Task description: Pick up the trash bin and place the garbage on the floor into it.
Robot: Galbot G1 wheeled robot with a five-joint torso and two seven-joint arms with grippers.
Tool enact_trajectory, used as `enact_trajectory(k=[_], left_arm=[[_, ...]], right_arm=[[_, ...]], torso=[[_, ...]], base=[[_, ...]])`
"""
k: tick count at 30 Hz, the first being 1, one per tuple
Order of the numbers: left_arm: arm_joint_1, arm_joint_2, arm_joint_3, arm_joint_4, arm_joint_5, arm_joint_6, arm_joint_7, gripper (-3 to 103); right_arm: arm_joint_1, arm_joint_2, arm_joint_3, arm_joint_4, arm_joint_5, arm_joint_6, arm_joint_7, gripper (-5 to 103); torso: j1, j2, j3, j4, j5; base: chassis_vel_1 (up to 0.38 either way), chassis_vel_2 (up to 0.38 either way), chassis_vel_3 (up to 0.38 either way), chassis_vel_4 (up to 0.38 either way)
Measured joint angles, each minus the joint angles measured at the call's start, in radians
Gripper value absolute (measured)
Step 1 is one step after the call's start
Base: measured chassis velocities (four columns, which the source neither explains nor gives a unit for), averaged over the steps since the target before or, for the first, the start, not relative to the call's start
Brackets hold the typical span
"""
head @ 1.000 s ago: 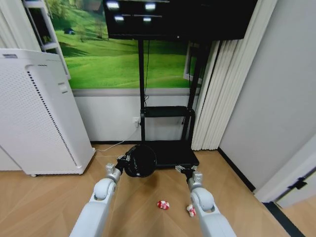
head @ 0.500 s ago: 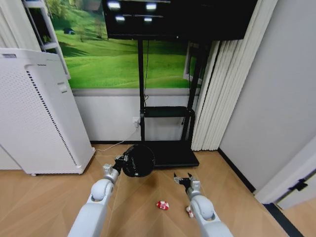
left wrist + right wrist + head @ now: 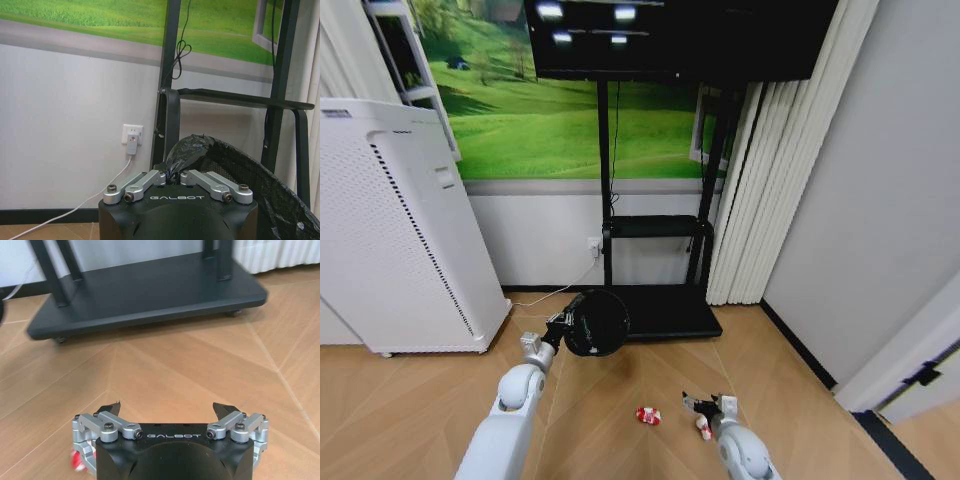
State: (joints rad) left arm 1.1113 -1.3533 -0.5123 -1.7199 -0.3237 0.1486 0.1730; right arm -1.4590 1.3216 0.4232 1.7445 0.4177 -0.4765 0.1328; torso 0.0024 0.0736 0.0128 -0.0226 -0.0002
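My left gripper is shut on the rim of the trash bin, a small round black bin held tilted above the floor in front of the TV stand. In the left wrist view the left gripper pinches the rim and black liner of the trash bin. Two red-and-white wrappers of garbage lie on the floor, one in the middle and one beside my right arm. My right gripper hangs low over the floor, open and holding nothing; the right wrist view shows the right gripper with a wrapper beside it.
The black TV stand base lies just behind the bin, and it spans the far floor as a black TV stand base in the right wrist view. A tall white perforated cabinet stands at the left. Pleated curtains and a grey wall close the right.
My right gripper has dropped lower and drawn back toward the nearer wrapper. The left arm has raised the bin slightly and shifted it a little left.
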Motion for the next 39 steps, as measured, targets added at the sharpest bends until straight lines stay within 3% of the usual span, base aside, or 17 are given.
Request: enact_trajectory(k=[4, 9, 14, 16, 17, 18, 19, 21, 22, 23, 24, 26, 27, 29, 33, 39], left_arm=[[0.017, -0.001, -0.006, -0.028, -0.003, 0.000, 0.001, 7], [0.041, -0.005, -0.022, -0.057, -0.004, 0.000, 0.008, 7], [0.060, -0.005, -0.037, -0.075, -0.005, 0.000, 0.016, 7], [0.073, -0.003, -0.053, -0.087, -0.009, 0.000, 0.024, 7], [0.073, -0.003, -0.053, -0.087, -0.009, 0.000, 0.024, 7], [0.079, -0.002, -0.063, -0.091, -0.012, -0.001, 0.026, 7], [0.079, -0.002, -0.063, -0.091, -0.012, -0.001, 0.026, 7], [0.086, 0.001, -0.070, -0.099, -0.013, -0.002, 0.029, 7], [0.086, 0.001, -0.070, -0.099, -0.013, -0.002, 0.029, 7], [0.090, 0.001, -0.072, -0.106, -0.014, -0.002, 0.030, 7], [0.090, 0.001, -0.072, -0.106, -0.014, -0.002, 0.030, 7], [0.099, -0.001, -0.072, -0.115, -0.014, -0.002, 0.030, 7], [0.099, -0.001, -0.072, -0.115, -0.014, -0.002, 0.030, 7], [0.109, -0.008, -0.076, -0.119, -0.012, -0.002, 0.032, 7], [0.120, -0.014, -0.081, -0.119, -0.008, -0.004, 0.036, 7], [0.130, -0.015, -0.090, -0.126, -0.005, -0.005, 0.036, 7]], right_arm=[[-0.013, 0.016, -0.018, -0.001, -0.028, 0.009, 0.001, 100], [-0.023, 0.024, -0.042, -0.015, -0.097, 0.055, -0.083, 100], [0.003, 0.032, -0.046, -0.055, -0.113, 0.056, -0.088, 100], [0.015, 0.019, -0.050, -0.089, -0.127, 0.096, -0.166, 100], [0.015, 0.019, -0.050, -0.089, -0.127, 0.096, -0.166, 100], [0.028, 0.003, -0.052, -0.125, -0.177, 0.157, -0.276, 100], [0.028, 0.003, -0.052, -0.125, -0.177, 0.157, -0.276, 100], [0.075, -0.035, -0.059, -0.191, -0.270, 0.286, -0.492, 100], [0.075, -0.035, -0.059, -0.191, -0.270, 0.286, -0.492, 100], [0.115, -0.066, -0.066, -0.228, -0.326, 0.342, -0.618, 100], [0.115, -0.066, -0.066, -0.228, -0.326, 0.342, -0.618, 100], [0.176, -0.116, -0.085, -0.263, -0.381, 0.377, -0.742, 100], [0.176, -0.116, -0.085, -0.263, -0.381, 0.377, -0.742, 100], [0.246, -0.180, -0.130, -0.303, -0.448, 0.411, -0.815, 100], [0.332, -0.204, -0.204, -0.387, -0.516, 0.456, -0.813, 100], [0.426, -0.178, -0.255, -0.516, -0.612, 0.525, -0.811, 100]], torso=[[0.000, 0.000, 0.000, 0.0001, 0.0002], [0.000, 0.000, 0.000, 0.0000, 0.0000], [0.000, 0.000, 0.000, 0.0001, 0.0001], [0.000, 0.000, 0.000, 0.0001, 0.0002], [0.000, 0.000, 0.000, 0.0001, 0.0002], [0.000, 0.000, 0.000, 0.0001, 0.0002], [0.000, 0.000, 0.000, 0.0001, 0.0002], [0.000, 0.000, 0.000, 0.0000, 0.0004], [0.000, 0.000, 0.000, 0.0000, 0.0004], [0.000, 0.000, 0.000, 0.0000, 0.0003], [0.000, 0.000, 0.000, 0.0000, 0.0003], [0.000, 0.000, 0.000, 0.0002, 0.0005], [0.000, 0.000, 0.000, 0.0002, 0.0005], [0.000, 0.000, 0.000, 0.0000, 0.0001], [0.000, 0.000, 0.000, 0.0000, 0.0004], [0.000, 0.000, 0.000, 0.0002, 0.0005]], base=[[0.000, 0.000, 0.000, 0.000], [0.000, 0.000, 0.000, 0.000], [0.000, 0.000, 0.000, 0.000], [0.000, 0.000, 0.000, 0.000], [0.000, 0.000, 0.000, 0.000], [0.000, 0.000, 0.000, 0.000], [0.000, 0.000, 0.000, 0.000], [0.000, 0.000, 0.000, 0.000], [0.000, 0.000, 0.000, 0.000], [0.000, 0.000, 0.000, 0.000], [0.000, 0.000, 0.000, 0.000], [0.000, 0.000, 0.000, 0.000], [0.000, 0.000, 0.000, 0.000], [0.000, 0.000, 0.000, 0.000], [0.000, 0.000, 0.000, 0.000], [0.000, 0.000, 0.000, 0.000]])
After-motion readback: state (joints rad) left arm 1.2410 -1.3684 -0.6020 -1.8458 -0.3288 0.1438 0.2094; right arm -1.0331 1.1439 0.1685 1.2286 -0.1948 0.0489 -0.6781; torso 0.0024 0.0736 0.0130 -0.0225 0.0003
